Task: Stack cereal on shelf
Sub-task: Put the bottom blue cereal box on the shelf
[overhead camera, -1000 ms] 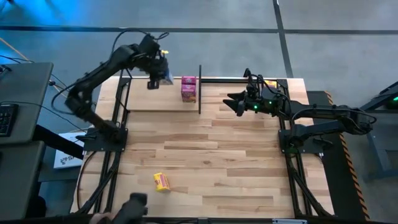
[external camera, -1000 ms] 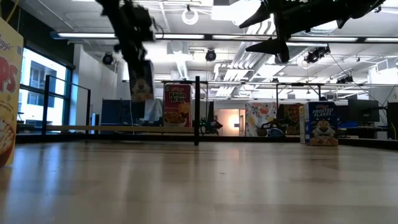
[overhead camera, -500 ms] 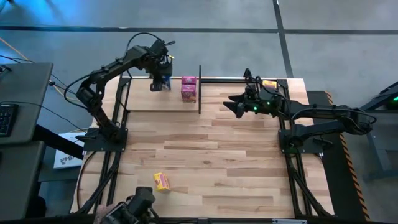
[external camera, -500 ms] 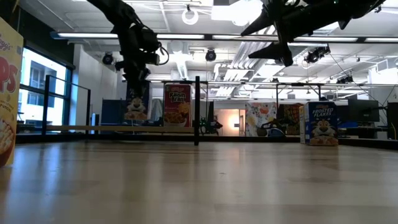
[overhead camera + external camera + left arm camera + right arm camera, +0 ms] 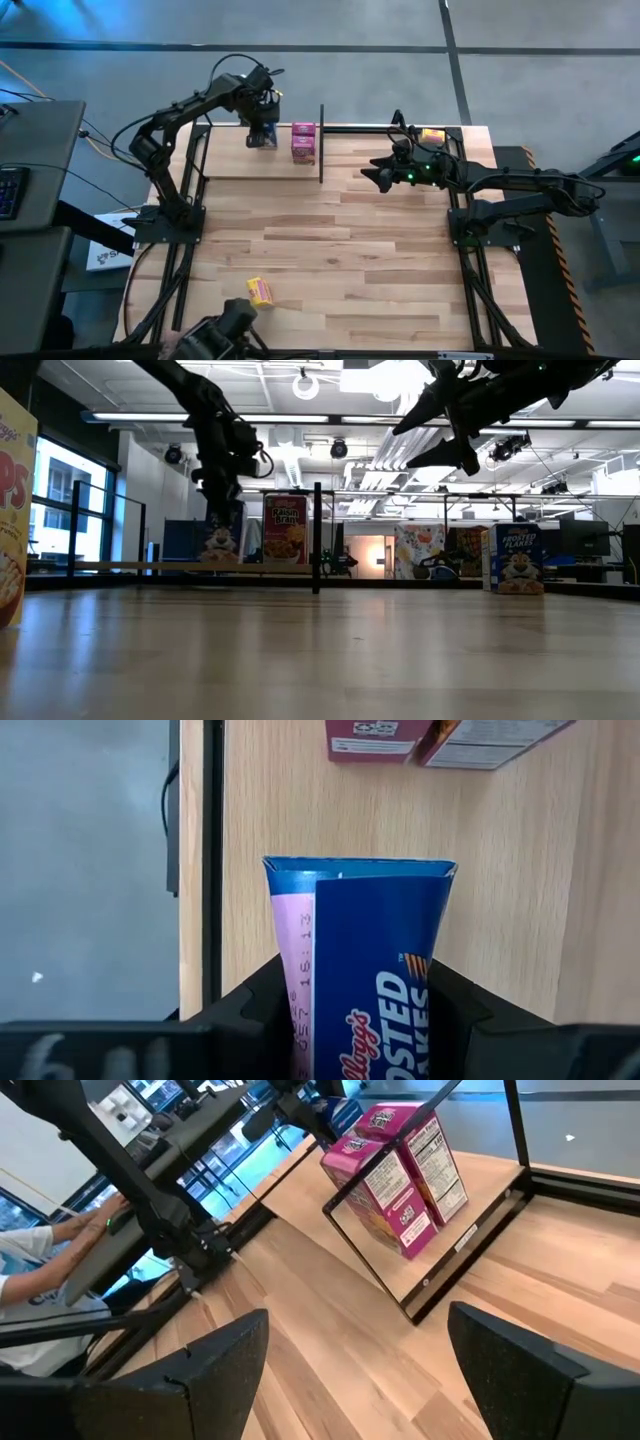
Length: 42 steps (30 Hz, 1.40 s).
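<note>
A tip-over is the main risk: if the blue cereal box (image 5: 365,970) is released before its base sits flat on the shelf (image 5: 225,160), it may topple, and any sideways drift could knock the magenta-pink boxes (image 5: 303,141) standing just beside it. A pinched box could also be dragged up when the fingers part.

The blue box is clamped between the fingers of the left end effector (image 5: 262,128), held upright near the middle of the shelf, its lower edge at or just above the board; contact cannot be told. The right end effector (image 5: 383,170) is held spread and empty above the counter (image 5: 350,260), well apart from the shelf boxes. A yellow box (image 5: 259,291) lies near the counter's front edge; another box (image 5: 432,134) is seen behind the right arm.
</note>
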{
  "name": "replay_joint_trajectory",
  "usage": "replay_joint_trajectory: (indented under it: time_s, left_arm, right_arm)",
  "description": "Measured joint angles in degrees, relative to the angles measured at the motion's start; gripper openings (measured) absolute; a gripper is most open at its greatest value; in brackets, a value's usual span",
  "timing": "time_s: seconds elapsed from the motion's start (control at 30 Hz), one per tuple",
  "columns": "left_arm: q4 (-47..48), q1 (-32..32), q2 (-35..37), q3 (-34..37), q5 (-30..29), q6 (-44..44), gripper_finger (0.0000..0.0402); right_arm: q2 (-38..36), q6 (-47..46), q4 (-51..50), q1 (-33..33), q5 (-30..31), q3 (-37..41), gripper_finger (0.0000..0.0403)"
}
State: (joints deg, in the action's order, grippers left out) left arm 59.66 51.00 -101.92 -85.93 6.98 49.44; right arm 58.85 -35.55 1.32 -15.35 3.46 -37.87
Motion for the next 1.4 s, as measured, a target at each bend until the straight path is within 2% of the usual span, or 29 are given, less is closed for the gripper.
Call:
replay_joint_trajectory:
  time_s: [0.3,0.8,1.03,1.2,1.4]
  left_arm:
    - [-0.1,0.0,-0.2,0.0,0.1,0.1,0.0138]
    - [0.7,0.0,-0.4,-2.5,-0.1,-1.4,0.0227]
    - [2.0,-0.1,-0.3,-5.5,0.0,-3.9,0.0233]
    - [6.3,-0.3,-0.2,-9.8,0.0,-5.3,0.0233]
    - [6.9,-1.2,0.0,-15.1,1.4,-10.6,0.0233]
  right_arm:
    - [0.0,0.0,0.0,0.0,0.0,0.0,0.0305]
    - [0.0,0.0,0.0,0.0,0.0,0.0,0.0305]
    - [0.0,0.0,0.0,0.0,0.0,0.0,0.0305]
    - [0.0,0.0,0.2,0.0,0.0,0.0,0.0305]
    - [0.0,0.0,0.2,0.0,0.0,0.0,0.0305]
